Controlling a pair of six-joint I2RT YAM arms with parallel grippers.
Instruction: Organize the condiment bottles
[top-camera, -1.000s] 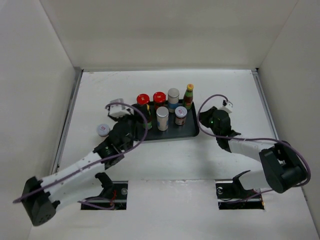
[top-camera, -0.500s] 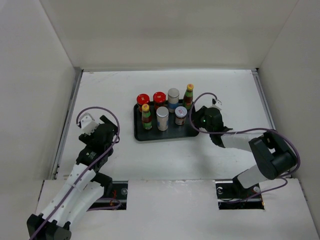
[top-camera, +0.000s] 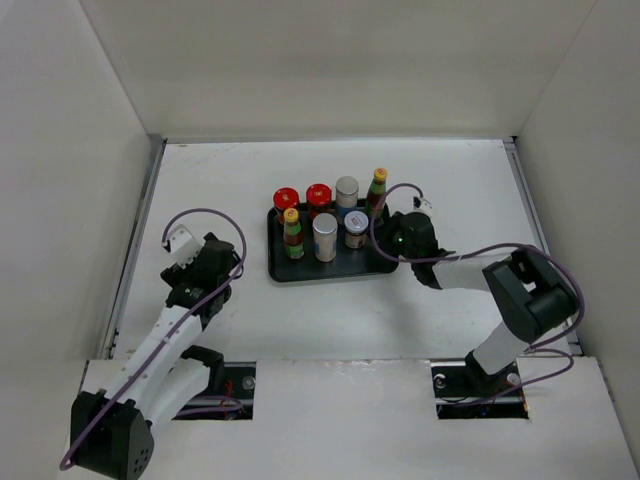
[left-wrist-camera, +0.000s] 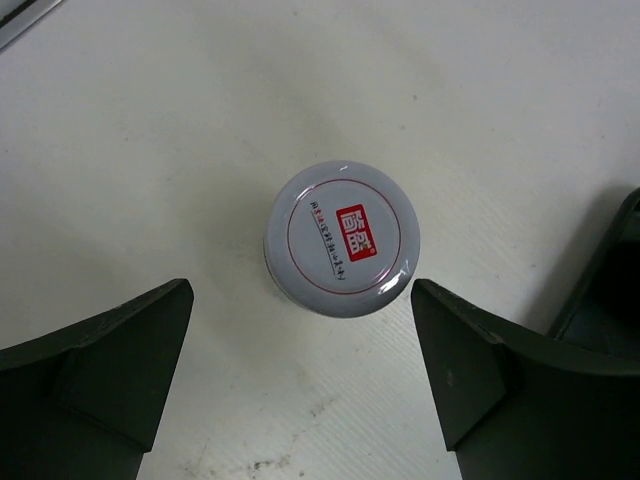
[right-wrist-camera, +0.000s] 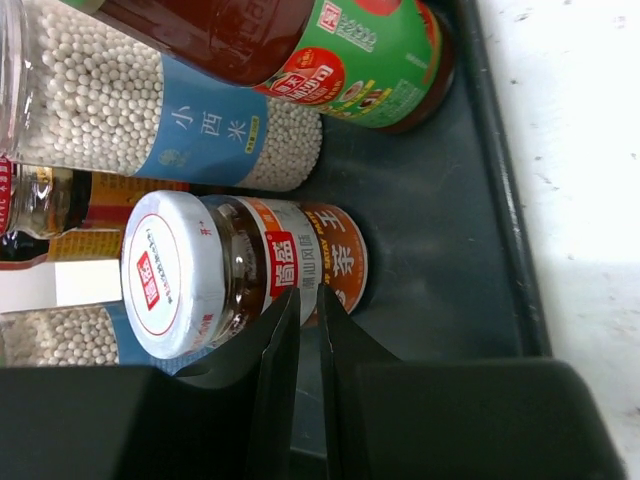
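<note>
A black tray (top-camera: 330, 269) holds two red-lidded jars (top-camera: 286, 197), two grey-capped shakers (top-camera: 325, 224), two yellow-capped sauce bottles (top-camera: 291, 218) and a short pale-lidded jar (top-camera: 356, 223). My right gripper (top-camera: 393, 238) is at the tray's right edge. In the right wrist view it (right-wrist-camera: 307, 295) is shut and empty, with its tips against the short jar's (right-wrist-camera: 250, 265) side. My left gripper (top-camera: 205, 263) hangs over the table left of the tray. In the left wrist view it (left-wrist-camera: 300, 290) is open, with another pale-lidded jar (left-wrist-camera: 343, 238) standing just ahead of the fingers (left-wrist-camera: 110, 370).
White walls enclose the table on three sides. In the right wrist view a shaker with a blue label (right-wrist-camera: 180, 120) and a green-labelled sauce bottle (right-wrist-camera: 350, 40) stand behind the short jar. The tray's corner (left-wrist-camera: 610, 270) shows at the right of the left wrist view.
My left arm has pulled back from the tray to the left and now sits over the lone jar. My right gripper has moved left to the tray's edge, against the short jar.
</note>
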